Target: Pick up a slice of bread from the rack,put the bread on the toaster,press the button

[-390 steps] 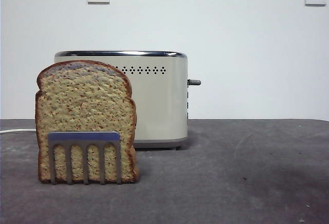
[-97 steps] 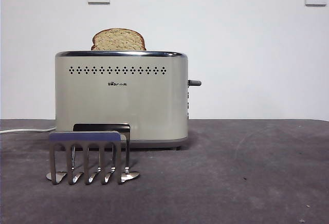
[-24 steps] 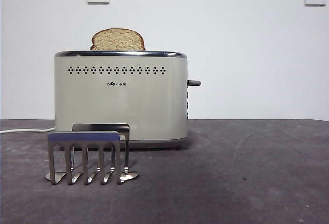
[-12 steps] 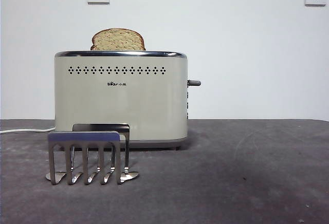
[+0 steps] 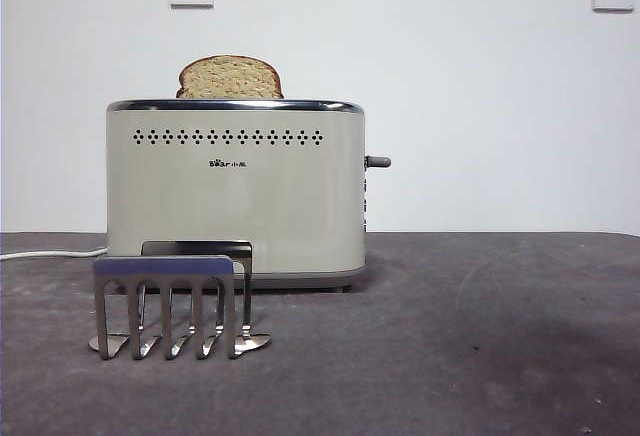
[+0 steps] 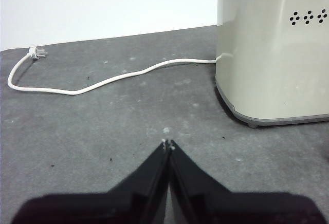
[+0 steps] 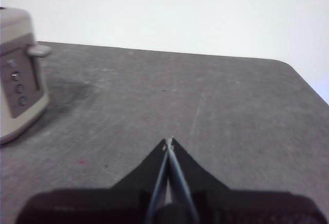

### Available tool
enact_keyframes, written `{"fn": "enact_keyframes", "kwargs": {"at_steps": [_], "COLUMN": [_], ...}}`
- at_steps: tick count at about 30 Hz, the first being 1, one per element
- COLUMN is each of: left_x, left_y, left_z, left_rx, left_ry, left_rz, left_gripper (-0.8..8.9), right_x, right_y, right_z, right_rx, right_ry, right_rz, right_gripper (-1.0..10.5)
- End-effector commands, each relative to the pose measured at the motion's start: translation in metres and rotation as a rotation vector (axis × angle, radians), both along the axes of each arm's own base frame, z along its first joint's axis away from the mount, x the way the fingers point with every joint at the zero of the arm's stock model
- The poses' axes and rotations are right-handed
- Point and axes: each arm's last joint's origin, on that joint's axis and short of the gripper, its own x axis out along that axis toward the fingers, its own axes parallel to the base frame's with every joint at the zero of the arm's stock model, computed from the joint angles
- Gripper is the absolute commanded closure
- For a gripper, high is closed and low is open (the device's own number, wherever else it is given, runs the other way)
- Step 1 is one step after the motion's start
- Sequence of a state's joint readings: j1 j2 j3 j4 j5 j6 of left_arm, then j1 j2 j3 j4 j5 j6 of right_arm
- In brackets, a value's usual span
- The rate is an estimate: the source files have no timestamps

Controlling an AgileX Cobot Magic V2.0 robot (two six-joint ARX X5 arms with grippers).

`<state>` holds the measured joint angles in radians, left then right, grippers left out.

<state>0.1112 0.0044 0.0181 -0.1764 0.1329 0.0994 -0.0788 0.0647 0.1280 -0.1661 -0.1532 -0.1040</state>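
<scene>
— What do you see from your left wrist camera?
— Your left end effector [image 6: 168,145] hangs over the grey table [image 6: 103,126], its two black jaws pressed together at the tips, holding nothing.
— And the toaster [image 6: 275,54]?
— It stands ahead and to one side, cream, with a chrome rim and vent holes. Its white cord [image 6: 110,78] snakes across the table to a loose plug [image 6: 36,53].

I see my left pincer [image 6: 168,145] pressed closed, empty; my right pincer [image 7: 168,143] likewise closed, holding nothing.
</scene>
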Motion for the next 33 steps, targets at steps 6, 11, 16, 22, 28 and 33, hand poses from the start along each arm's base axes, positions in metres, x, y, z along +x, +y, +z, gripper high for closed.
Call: {"fn": "enact_keyframes", "kwargs": {"at_steps": [6, 11, 16, 22, 28, 33], "left_x": [0.001, 0.001, 0.001, 0.001, 0.001, 0.001], "left_y": [0.000, 0.000, 0.000, 0.000, 0.000, 0.000], "left_z": [-0.005, -0.005, -0.005, -0.005, -0.005, -0.005], "left_rx": [-0.011, -0.011, -0.011, -0.011, -0.011, -0.011], "left_ry": [0.010, 0.010, 0.010, 0.010, 0.010, 0.010], "left_rz": [0.007, 0.006, 0.007, 0.007, 0.007, 0.006], "left_gripper": [8.17, 8.17, 8.17, 8.17, 8.17, 8.17], "right_x": [0.002, 0.003, 0.003, 0.003, 0.003, 0.003], "right_y": [0.003, 0.004, 0.004, 0.004, 0.003, 0.003], "right_z": [-0.030, -0.038, -0.038, -0.038, -0.038, -0.038], "right_rx": [0.065, 0.068, 0.059, 0.085, 0.083, 0.083], "right_ry": [0.040, 0.079, 0.078, 0.083, 0.084, 0.083], "right_rz": [-0.033, -0.027, -0.030, -0.034, -0.048, -0.048], "right_gripper": [9.5, 9.5, 9.5, 9.5, 9.5, 9.5]}}
